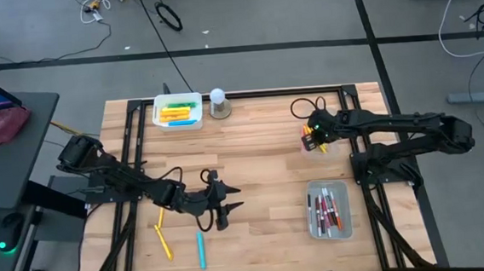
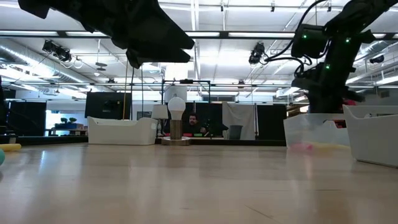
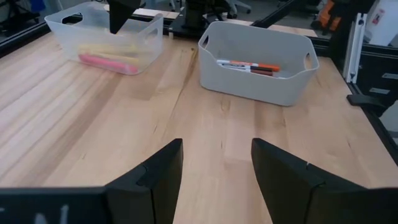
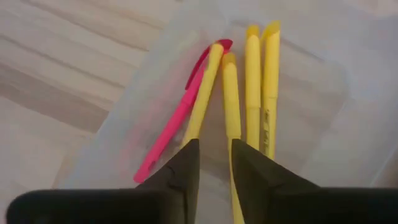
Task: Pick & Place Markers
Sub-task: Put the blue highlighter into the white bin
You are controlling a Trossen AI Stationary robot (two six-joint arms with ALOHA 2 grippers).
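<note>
Loose markers lie flat on the table's near-left part: two yellow [image 1: 162, 242] [image 1: 160, 218] and one cyan [image 1: 201, 250]. My left gripper [image 1: 228, 201] [image 3: 216, 168] hovers just right of them, open, above bare wood. My right gripper [image 1: 314, 136] [image 4: 215, 155] points down into a clear bin [image 1: 315, 145] [image 3: 106, 34]. That bin has several yellow markers [image 4: 252, 87] and a pink one [image 4: 177, 121] on its floor. The fingers stand a narrow gap apart; one yellow marker [image 4: 231, 93] shows through the gap. Whether they touch it, I cannot tell.
A grey bin [image 1: 328, 208] [image 3: 258, 62] with red and white markers sits near-right. A white bin [image 1: 178, 111] with yellow, green and blue markers sits at the far edge, beside a white ball-topped object [image 1: 218, 101] [image 2: 177, 118]. Bare wood lies mid-table.
</note>
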